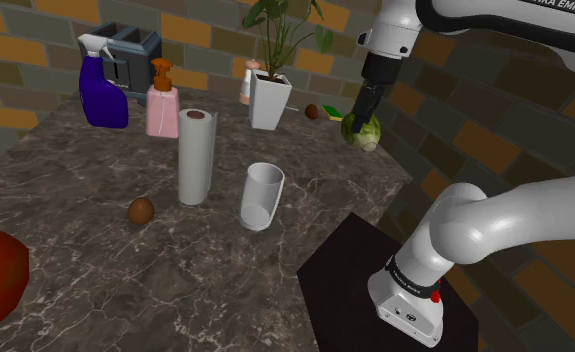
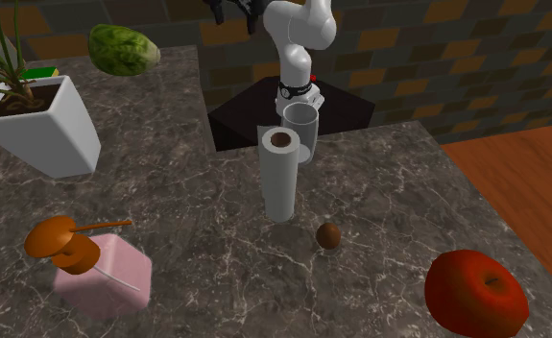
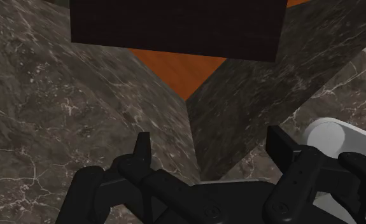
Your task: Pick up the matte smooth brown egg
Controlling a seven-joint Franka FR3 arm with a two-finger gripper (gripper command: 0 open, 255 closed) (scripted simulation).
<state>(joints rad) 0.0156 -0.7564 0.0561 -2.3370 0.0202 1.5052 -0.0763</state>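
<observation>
Upright paper towel roll [image 1: 196, 155] beside a cup [image 1: 262, 197] — red apple [image 2: 476, 293] apart

Egg: the small smooth brown egg [image 1: 141, 210] is a plain matte brown with no markings.
Tabletop: the dark marble tabletop [image 1: 95, 270] is grey-black with thin white veins.
Spray bottle: the deep blue spray bottle [image 1: 103, 95], far at the shoulder view's left, has a white trigger head.
Dispenser: the pink square soap dispenser [image 1: 162, 112] has an orange pump.
Planter: the white square planter [image 1: 270, 100] holds green leaves.
Apple: the glossy red apple [image 2: 475, 293] has yellowish flecks.
Wall: the brick wall [image 1: 35, 50] mixes brown, orange and grey.
Gripper: the black two-finger gripper [image 3: 210, 143] is black all over.
</observation>
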